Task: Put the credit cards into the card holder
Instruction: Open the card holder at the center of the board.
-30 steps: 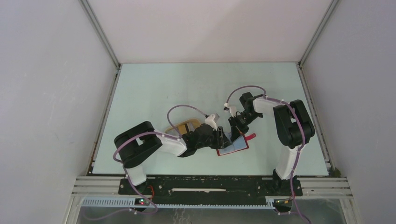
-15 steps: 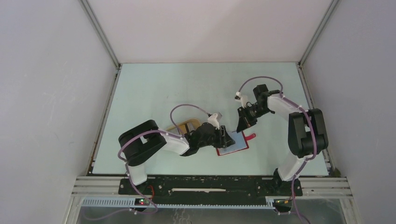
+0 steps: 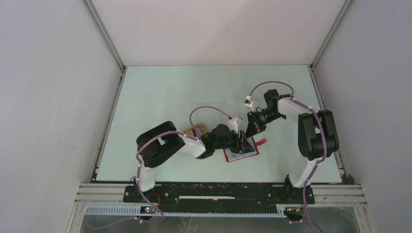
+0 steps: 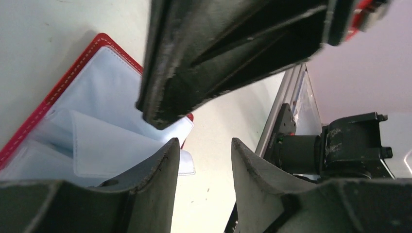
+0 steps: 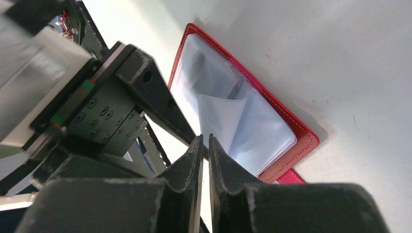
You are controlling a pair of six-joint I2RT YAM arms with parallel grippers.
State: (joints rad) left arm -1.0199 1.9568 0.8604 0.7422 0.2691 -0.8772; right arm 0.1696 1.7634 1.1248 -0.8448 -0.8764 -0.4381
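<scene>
Pale green tabletop [image 3: 160, 97] inside white walls is your workspace, and the small red folding card holder [image 3: 248, 153] lies open on it. Its clear inner pockets [image 5: 228, 121] face up, with one sleeve standing loose. Your left gripper [image 4: 201, 145] sits low over the holder, jaws about halfway apart and empty, one finger close against the sleeves. Your right gripper [image 5: 206, 141] hangs just beyond the holder's far edge, pinched to a sliver; you cannot tell whether a thin card sits in that slit. No credit card shows plainly, and the beige oval tray [image 3: 190, 131] left of the holder is mostly hidden by your arm. The step looks like feeding a pocket. Pin the holder with the left finger, line the right tip up with the raised sleeve's mouth, and slide in shallow and slow. The two grippers are close, so mind a clash.
</scene>
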